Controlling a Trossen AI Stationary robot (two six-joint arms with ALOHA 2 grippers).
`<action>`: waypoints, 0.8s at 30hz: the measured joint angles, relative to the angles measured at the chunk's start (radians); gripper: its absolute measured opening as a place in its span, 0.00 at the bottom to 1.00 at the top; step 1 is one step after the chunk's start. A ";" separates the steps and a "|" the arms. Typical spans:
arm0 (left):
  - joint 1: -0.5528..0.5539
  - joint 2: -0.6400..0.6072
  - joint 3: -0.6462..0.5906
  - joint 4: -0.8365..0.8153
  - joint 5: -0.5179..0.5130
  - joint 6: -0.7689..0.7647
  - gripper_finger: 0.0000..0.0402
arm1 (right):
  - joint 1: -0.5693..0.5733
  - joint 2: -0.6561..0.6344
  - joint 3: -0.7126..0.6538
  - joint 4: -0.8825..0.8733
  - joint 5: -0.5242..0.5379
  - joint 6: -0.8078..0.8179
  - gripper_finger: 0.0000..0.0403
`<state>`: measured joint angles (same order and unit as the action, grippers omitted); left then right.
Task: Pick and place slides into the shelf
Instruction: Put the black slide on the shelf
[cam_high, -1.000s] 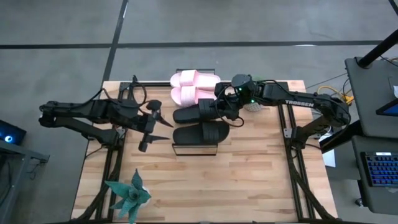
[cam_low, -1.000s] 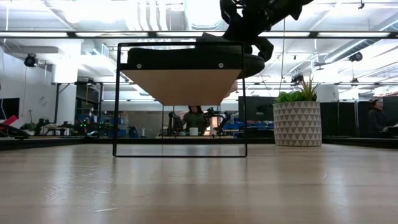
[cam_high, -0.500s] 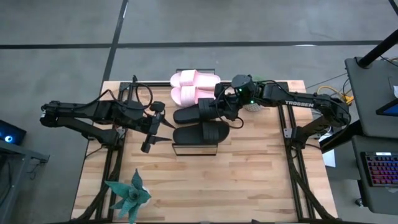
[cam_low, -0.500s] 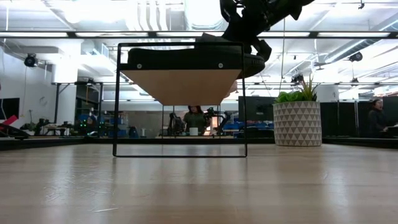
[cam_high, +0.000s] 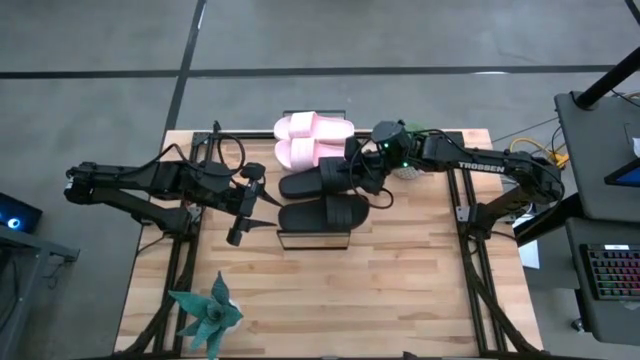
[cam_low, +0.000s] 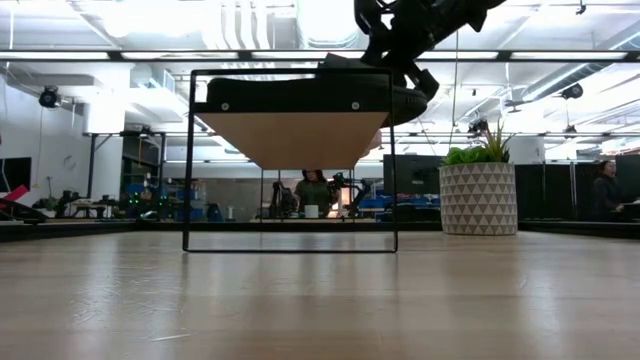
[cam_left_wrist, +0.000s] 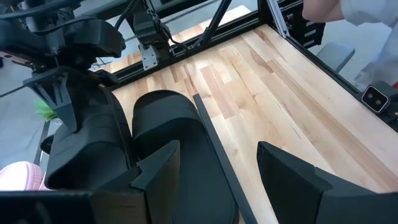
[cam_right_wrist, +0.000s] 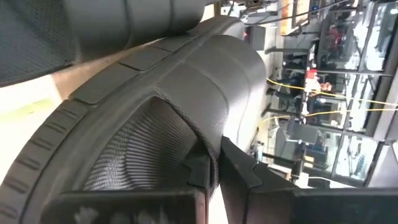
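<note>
Slip risk: right gripper (cam_high: 352, 176) jaws clench black slide (cam_high: 318, 181) on shelf (cam_high: 312, 239) near counter's far edge; left gripper (cam_high: 245, 205) jaws released

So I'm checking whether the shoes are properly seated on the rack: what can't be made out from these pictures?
- High view: the small wooden-topped shelf is mostly covered by the two matte black and two pale pink slides; only its near edge shows.
- Low view: the two pale pink slides are hidden behind the shelf plank.
- Right wrist view: the right gripper is pressed against a black slide, which fills the picture.
- Left wrist view: the left gripper is open; the pink slides are cut off at the edge.
</note>
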<state>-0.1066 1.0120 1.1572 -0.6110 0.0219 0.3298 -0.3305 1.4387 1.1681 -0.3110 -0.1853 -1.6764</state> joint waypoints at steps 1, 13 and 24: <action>0.000 0.000 0.000 0.000 0.000 0.000 0.50 | 0.000 0.000 -0.003 -0.011 0.000 0.000 0.03; 0.000 0.000 0.000 0.000 0.000 0.000 0.50 | 0.010 0.002 0.015 -0.057 0.003 0.179 0.06; 0.000 0.000 0.000 0.000 0.000 0.000 0.50 | 0.010 0.001 0.019 -0.058 0.013 0.186 0.36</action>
<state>-0.1066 1.0122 1.1568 -0.6113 0.0219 0.3298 -0.3210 1.4399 1.1870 -0.3695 -0.1722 -1.4902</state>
